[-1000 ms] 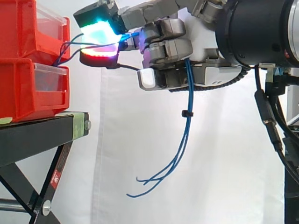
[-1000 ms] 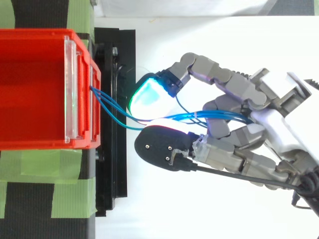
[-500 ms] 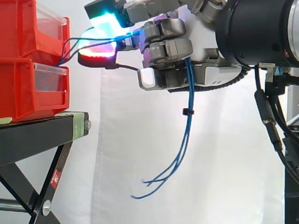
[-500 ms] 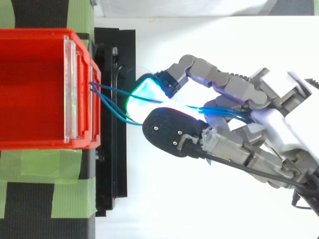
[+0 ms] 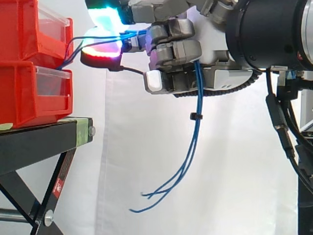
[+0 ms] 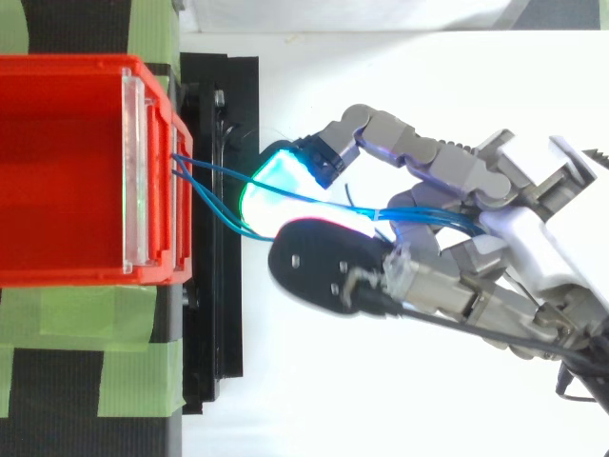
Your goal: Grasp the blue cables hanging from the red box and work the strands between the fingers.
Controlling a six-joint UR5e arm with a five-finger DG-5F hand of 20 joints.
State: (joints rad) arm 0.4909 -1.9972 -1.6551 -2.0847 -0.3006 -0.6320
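Robot hand (image 5: 178, 51) curled shut on blue cables (image 5: 197, 93), strands pinched btwn glowing pads (image 6: 276, 171). Cables run approx. horiz. from red box (image 5: 29, 29) to hand, thru fingers. Free ends hang below palm.

We are seeing the hand's (image 5: 173, 51) curled fingers hiding a stretch of the blue cables (image 5: 197, 98), and the top edge cropping its green fingertip (image 5: 106, 17).

Side view: level, close, facing white curtain (image 5: 234, 171), red bins (image 5: 34, 63) left, hand (image 5: 176, 51) right. Top view: close overhead, straight down. Shared: red bins, hand, blue cables (image 5: 197, 103).
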